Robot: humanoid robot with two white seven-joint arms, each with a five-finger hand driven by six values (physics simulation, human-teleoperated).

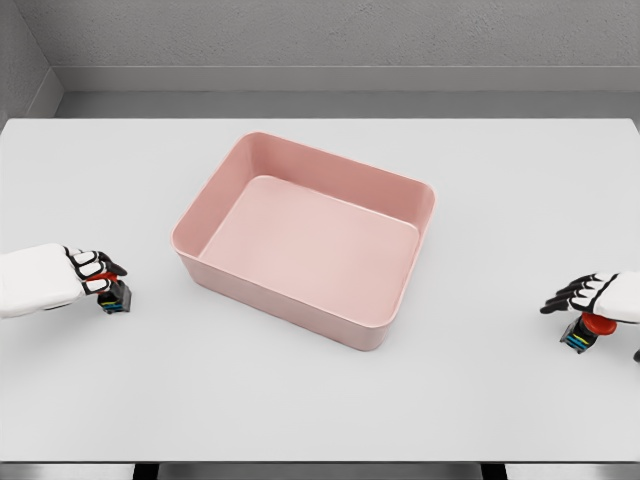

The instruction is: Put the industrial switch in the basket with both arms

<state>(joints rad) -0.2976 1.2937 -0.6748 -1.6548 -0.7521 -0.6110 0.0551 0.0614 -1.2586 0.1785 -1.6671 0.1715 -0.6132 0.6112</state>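
Observation:
A pink rectangular basket point(400, 285) stands in the middle of the white table, its inside bare. At the far left a small black industrial switch point(115, 299) with a red top sits on the table, and my left hand point(110, 274) has its fingers curled over its top. At the far right a second black switch point(583, 331) with a red button rests on the table. My right hand point(562, 297) hovers just above it, fingers spread and pointing left past the switch, not closed on it.
The white table point(320, 410) ends at a front edge near the bottom of the view. A grey wall rises behind its far edge. Wide stretches of table lie between each hand and the basket.

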